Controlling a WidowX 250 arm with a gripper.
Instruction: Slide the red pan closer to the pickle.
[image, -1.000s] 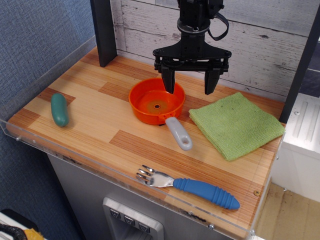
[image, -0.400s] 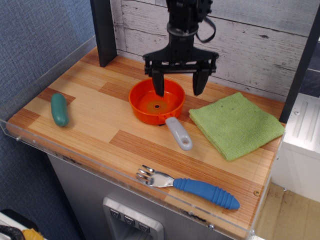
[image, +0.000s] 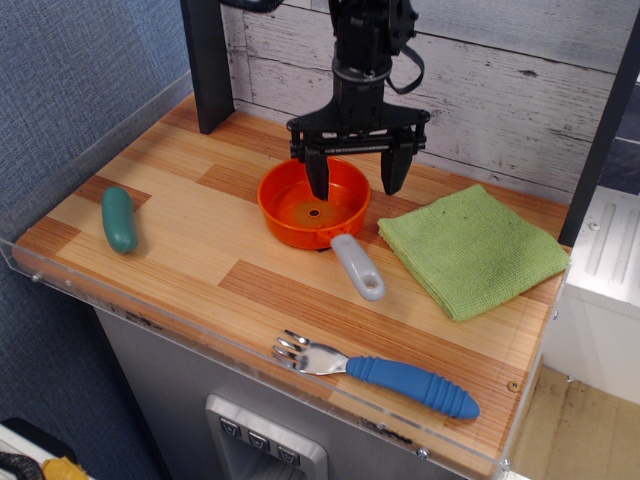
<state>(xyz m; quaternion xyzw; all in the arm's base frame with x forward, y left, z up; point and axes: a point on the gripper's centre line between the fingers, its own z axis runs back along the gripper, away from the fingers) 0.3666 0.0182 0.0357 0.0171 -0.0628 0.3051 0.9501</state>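
The red pan (image: 312, 203) sits in the middle of the wooden counter, its light-grey handle (image: 358, 268) pointing toward the front right. The teal-green pickle (image: 119, 219) lies at the far left of the counter, well apart from the pan. My black gripper (image: 355, 187) hangs open over the pan's right rim. Its left finger (image: 318, 177) reaches down inside the bowl and its right finger (image: 393, 170) stands outside the rim, so the jaws straddle the pan wall without closing on it.
A folded green cloth (image: 470, 250) lies to the right of the pan. A fork with a blue handle (image: 385, 375) lies near the front edge. A dark post (image: 208, 62) stands at the back left. A clear acrylic lip (image: 150, 300) edges the counter.
My gripper has moved left and a little lower, from straddling the pan's far right rim to having its left finger deeper inside the bowl. The pan and pickle have not moved.
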